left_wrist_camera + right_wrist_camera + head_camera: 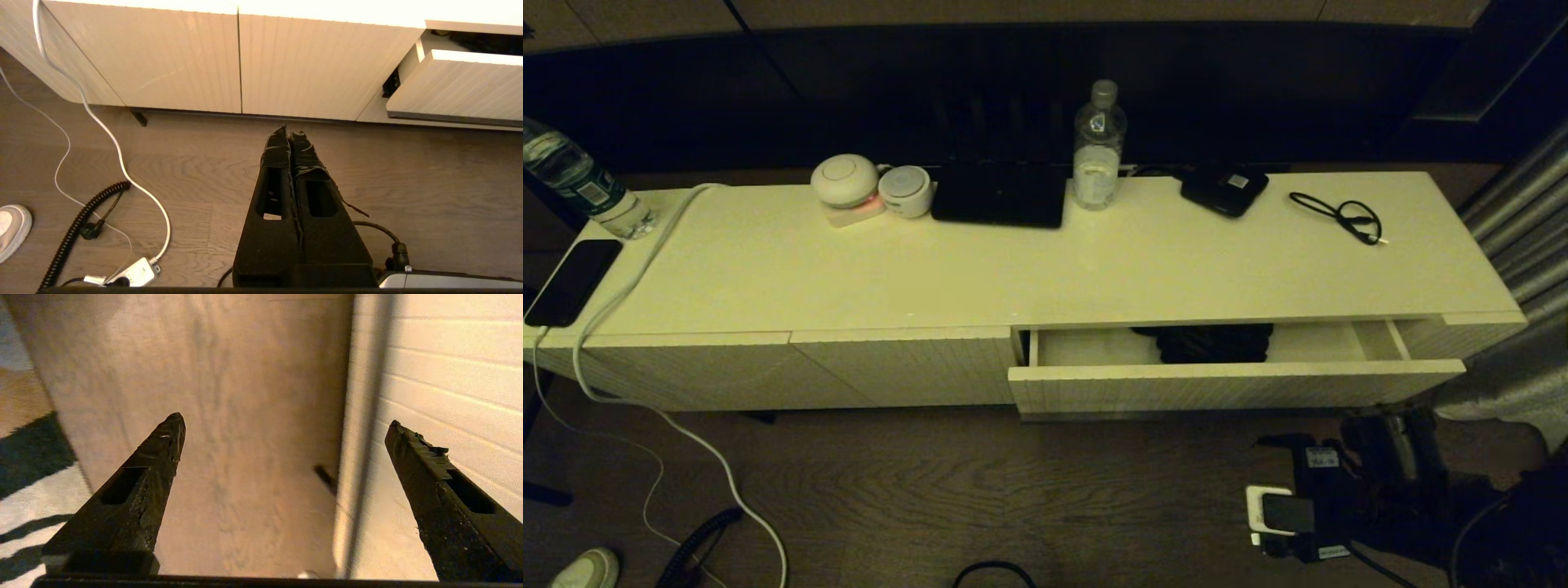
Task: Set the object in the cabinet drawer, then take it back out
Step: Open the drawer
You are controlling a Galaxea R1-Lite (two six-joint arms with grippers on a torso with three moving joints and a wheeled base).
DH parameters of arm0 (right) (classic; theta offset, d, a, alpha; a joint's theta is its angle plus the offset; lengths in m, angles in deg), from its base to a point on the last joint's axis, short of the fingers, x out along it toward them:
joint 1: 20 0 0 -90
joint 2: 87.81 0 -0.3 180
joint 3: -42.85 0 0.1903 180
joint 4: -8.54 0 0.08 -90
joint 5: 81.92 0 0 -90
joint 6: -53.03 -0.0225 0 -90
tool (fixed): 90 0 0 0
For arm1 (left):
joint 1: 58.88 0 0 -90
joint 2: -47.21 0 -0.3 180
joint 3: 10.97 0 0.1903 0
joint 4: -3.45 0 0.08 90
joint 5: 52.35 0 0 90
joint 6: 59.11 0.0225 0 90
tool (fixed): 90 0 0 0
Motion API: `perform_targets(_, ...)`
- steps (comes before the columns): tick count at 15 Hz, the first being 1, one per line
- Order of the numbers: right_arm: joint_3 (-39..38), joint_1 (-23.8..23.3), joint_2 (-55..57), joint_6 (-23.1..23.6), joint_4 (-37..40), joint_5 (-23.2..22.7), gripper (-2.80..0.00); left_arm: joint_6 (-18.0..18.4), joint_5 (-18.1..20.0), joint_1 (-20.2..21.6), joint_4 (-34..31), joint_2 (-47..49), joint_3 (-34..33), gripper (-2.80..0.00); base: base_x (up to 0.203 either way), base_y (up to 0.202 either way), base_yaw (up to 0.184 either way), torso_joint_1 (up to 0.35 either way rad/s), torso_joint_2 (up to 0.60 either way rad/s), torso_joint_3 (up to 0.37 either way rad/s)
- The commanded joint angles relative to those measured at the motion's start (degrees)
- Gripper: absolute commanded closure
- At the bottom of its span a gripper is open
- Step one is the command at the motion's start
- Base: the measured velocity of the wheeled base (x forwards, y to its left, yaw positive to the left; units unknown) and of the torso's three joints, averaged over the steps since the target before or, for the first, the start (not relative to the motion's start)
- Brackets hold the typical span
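The cabinet drawer (1233, 388) stands part open on the cabinet's right half. The black fabric bundle (1213, 343) lies inside it, near the middle, partly hidden under the cabinet top. My right arm (1388, 465) is low in front of the drawer's right part, just below its front. In the right wrist view my right gripper (284, 420) is open and empty, with the ribbed drawer front (449, 375) beside one finger and the floor beyond. My left gripper (289, 132) is shut and empty over the floor, facing the closed ribbed panels left of the drawer (457, 90).
On the cabinet top (1013, 261) stand a water bottle (1098, 147), a flat black device with a white label (1225, 189), a thin black cable (1343, 216), a dark flat case (1001, 194), two round white gadgets (845, 181) and a phone (572, 282). White cables (102, 126) trail over the floor.
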Motion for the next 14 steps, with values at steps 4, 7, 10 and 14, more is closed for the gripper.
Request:
perform_targets(4,1.24,-1.33,-18.5,-0.62,8.8,0.21,-2.8,-0.04,-0.02,0.0,0.02,-0.09,0.0,0.0,0.0,0.0,0.0,0.0,0.0,0.0)
perform_targets(7,11.45,-1.54,-25.62,-0.77,27.41,1.19,0.0,-0.04,-0.02,0.02,0.02,-0.09,0.0,0.0,0.0,0.0,0.0,0.0,0.0,0.0)
perform_targets(10,19.61,-1.53,-28.13,-0.79,38.48,2.18,0.0,-0.04,-0.02,0.02,0.02,-0.09,0.0,0.0,0.0,0.0,0.0,0.0,0.0,0.0)
perform_targets(14,22.85,-1.61,-24.87,-0.79,39.92,2.38,0.0,-0.04,-0.02,0.02,0.02,-0.09,0.0,0.0,0.0,0.0,0.0,0.0,0.0,0.0)
